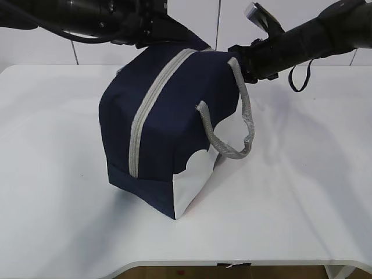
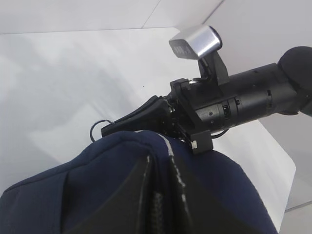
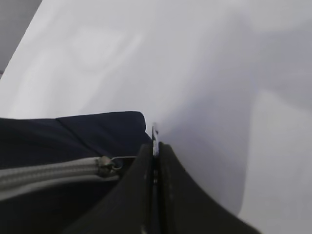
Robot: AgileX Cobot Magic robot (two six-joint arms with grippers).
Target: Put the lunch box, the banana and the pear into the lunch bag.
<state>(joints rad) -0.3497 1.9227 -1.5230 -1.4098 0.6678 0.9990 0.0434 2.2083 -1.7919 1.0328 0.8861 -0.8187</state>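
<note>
The navy lunch bag (image 1: 174,122) stands on the white table (image 1: 302,186), its grey zipper (image 1: 150,107) running shut along the top. In the left wrist view my left gripper (image 2: 158,168) is shut on the bag's top fabric beside the zipper tape. My right gripper (image 3: 155,148) is shut on the metal ring pull (image 3: 155,134), just past the zipper slider (image 3: 105,165) at the bag's far end. From the left wrist view the same right gripper (image 2: 117,127) shows at the bag's top edge. The lunch box, the banana and the pear are out of view.
One grey strap handle (image 1: 247,125) hangs loose off the bag's right side. Both arms reach the bag's far end, the right arm (image 1: 314,35) coming from the upper right. White table surface surrounds the bag; its front edge (image 1: 232,263) is near.
</note>
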